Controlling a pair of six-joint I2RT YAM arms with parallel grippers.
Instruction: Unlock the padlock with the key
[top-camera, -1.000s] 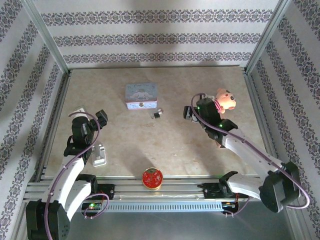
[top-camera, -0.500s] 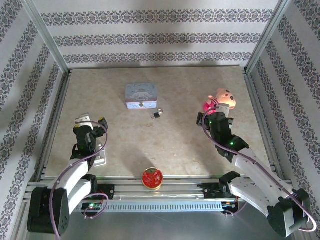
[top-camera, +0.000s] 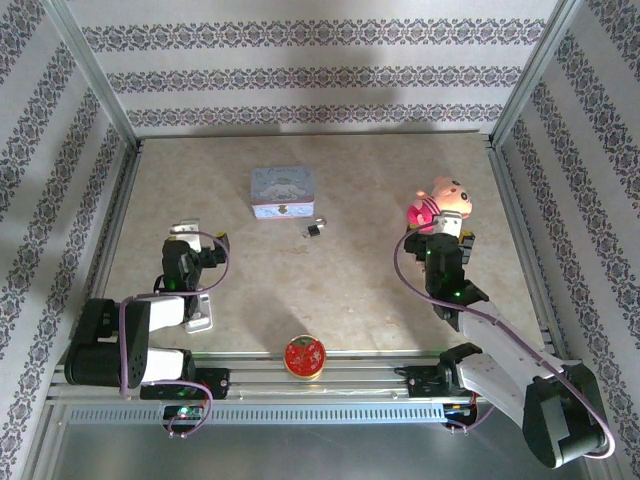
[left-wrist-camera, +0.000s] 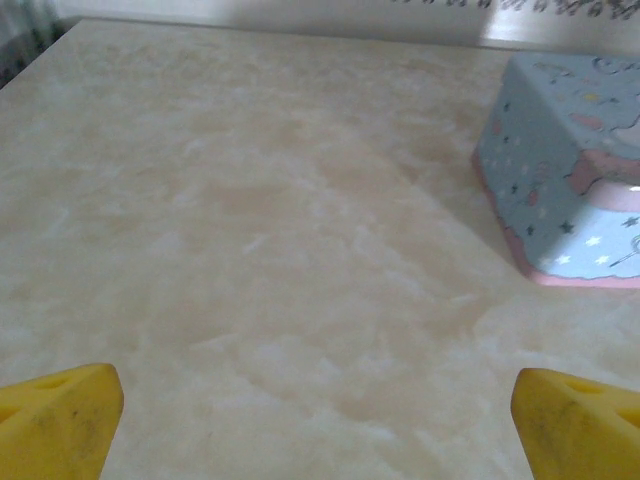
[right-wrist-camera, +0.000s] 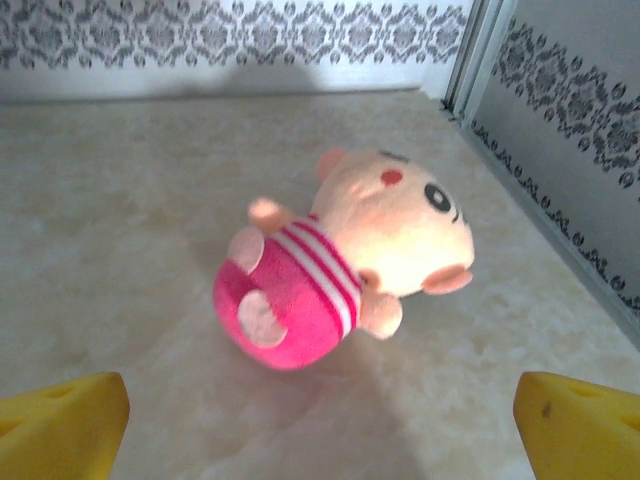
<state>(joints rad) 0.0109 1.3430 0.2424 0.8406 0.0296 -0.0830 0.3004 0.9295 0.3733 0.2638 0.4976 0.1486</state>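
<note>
A round red object (top-camera: 305, 355) sits at the desk's (top-camera: 350, 290) near edge. Both the left end effector (left-wrist-camera: 320, 418) and the right end effector (right-wrist-camera: 320, 418) gape wide, empty. Farther back, the padlock (top-camera: 314, 229) lies on the desk between the arms, just beside the blue tin (top-camera: 283, 190).

It was a robot test cell: an aluminium frame (top-camera: 92, 72) held wallpaper-patterned panels (top-camera: 310, 78) around a marble-look worktop (top-camera: 300, 290).

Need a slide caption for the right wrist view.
Open right gripper facing a pink-and-cream plush toy lying on the marbled table.
</note>
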